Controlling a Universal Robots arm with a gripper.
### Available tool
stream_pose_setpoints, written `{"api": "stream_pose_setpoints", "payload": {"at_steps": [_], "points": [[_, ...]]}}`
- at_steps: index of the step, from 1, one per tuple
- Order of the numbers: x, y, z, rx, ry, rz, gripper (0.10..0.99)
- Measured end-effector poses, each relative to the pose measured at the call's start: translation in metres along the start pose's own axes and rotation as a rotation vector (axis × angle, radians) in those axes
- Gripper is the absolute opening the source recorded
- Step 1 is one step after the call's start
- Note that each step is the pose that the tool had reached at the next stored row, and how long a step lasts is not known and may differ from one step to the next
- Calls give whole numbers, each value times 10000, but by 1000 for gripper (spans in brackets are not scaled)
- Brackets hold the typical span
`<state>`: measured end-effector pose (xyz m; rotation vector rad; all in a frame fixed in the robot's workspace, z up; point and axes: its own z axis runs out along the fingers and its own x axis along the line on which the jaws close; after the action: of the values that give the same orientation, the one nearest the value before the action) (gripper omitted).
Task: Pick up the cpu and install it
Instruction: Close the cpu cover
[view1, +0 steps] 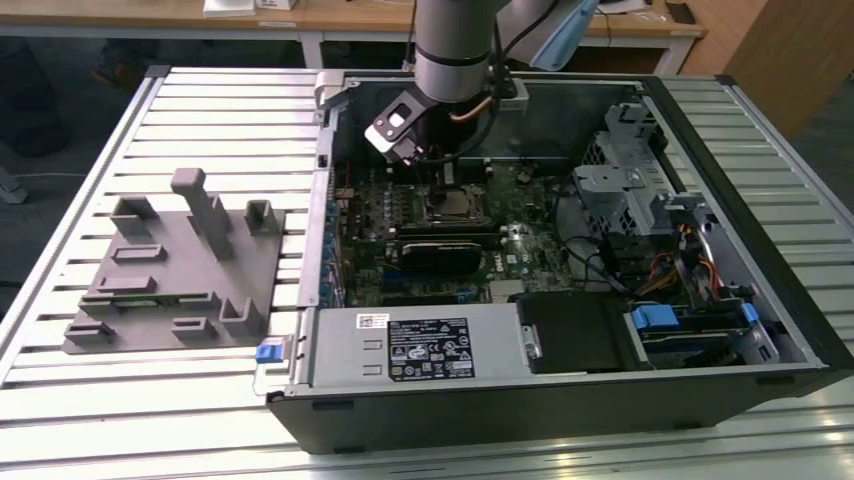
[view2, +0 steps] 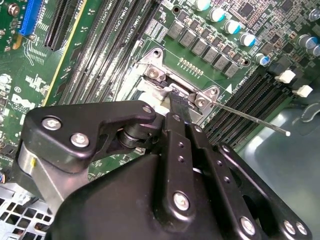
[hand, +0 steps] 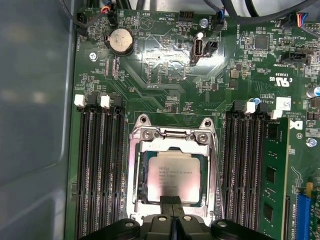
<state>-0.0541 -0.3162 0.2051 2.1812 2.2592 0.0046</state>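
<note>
The cpu (hand: 172, 175), a flat square chip with a pale silvery top, lies inside the metal-framed socket (hand: 137, 170) on the green motherboard. In the first wrist view my gripper (hand: 172, 201) is above the chip's near edge, fingers pressed together with nothing between them. In the second wrist view the black fingers (view2: 178, 102) point down at the socket frame (view2: 155, 75), and the chip is hidden behind them. In the exterior view the gripper (view1: 411, 152) hangs just over the socket (view1: 449, 206) inside the open computer case.
A thin metal lever (view2: 250, 119) sticks out from the socket. Memory slots (hand: 100, 165) flank it on both sides. A grey fixture block (view1: 174, 265) with upright posts stands outside the case, on the exterior view's left. Drive cages and cables (view1: 641, 200) fill the right.
</note>
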Motion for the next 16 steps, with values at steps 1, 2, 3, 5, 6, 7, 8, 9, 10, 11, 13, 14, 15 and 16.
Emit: {"api": "stream_pose_setpoints", "payload": {"at_steps": [1,2,3,5,6,7,8,9,10,11,13,14,15,16], "points": [[0,0,7,0,-1,0,106],[0,0,13,0,-1,0,106],[0,0,17,0,0,0,106],[-1,0,21,1,-2,0,106],[0,0,23,1,-2,0,106],[0,0,25,0,0,1,106],[0,1,27,0,0,2,106],[0,1,30,0,0,2,106],[0,3,32,0,0,0,106],[0,5,34,0,-1,-1,106],[-1,13,38,1,-1,0,106],[-1,19,39,1,-2,0,106],[-1,27,40,0,-1,1,106],[-1,35,42,0,0,0,106]]}}
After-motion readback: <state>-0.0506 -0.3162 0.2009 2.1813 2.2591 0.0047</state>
